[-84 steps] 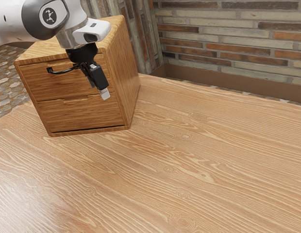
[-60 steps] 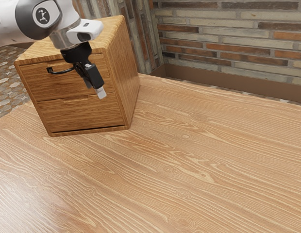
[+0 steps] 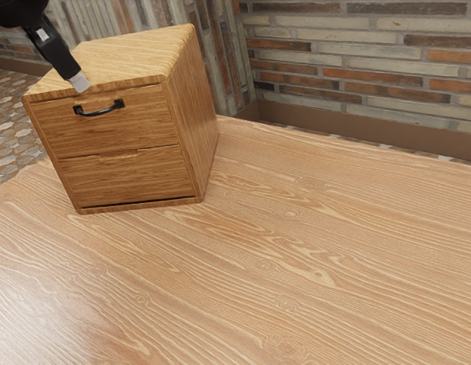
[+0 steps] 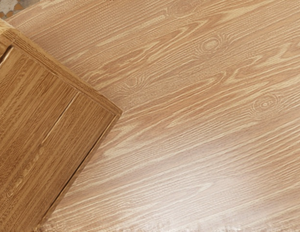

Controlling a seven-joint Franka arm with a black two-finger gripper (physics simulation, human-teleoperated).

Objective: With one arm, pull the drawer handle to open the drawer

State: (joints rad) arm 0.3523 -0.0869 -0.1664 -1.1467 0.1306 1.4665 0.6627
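A small wooden cabinet (image 3: 188, 99) with two drawers stands at the back left of the table. The top drawer (image 3: 106, 125) has a black bow handle (image 3: 99, 109) and its front sits flush with the cabinet. My gripper (image 3: 78, 78) hangs above the cabinet's top front edge, up and to the exterior view's left of the handle and apart from it. It holds nothing. The wrist view looks down past the cabinet's front face (image 4: 38, 145) onto the table.
The lower drawer (image 3: 125, 176) also sits flush. The wooden table (image 3: 311, 258) stretches wide to the exterior view's right and front. A brick wall (image 3: 357, 53) runs behind it, and patterned floor tiles (image 3: 7, 137) lie left of the cabinet.
My hand has risen and moved to the exterior view's left, from in front of the top drawer beside the handle to above the cabinet's corner. The drawer has not moved.
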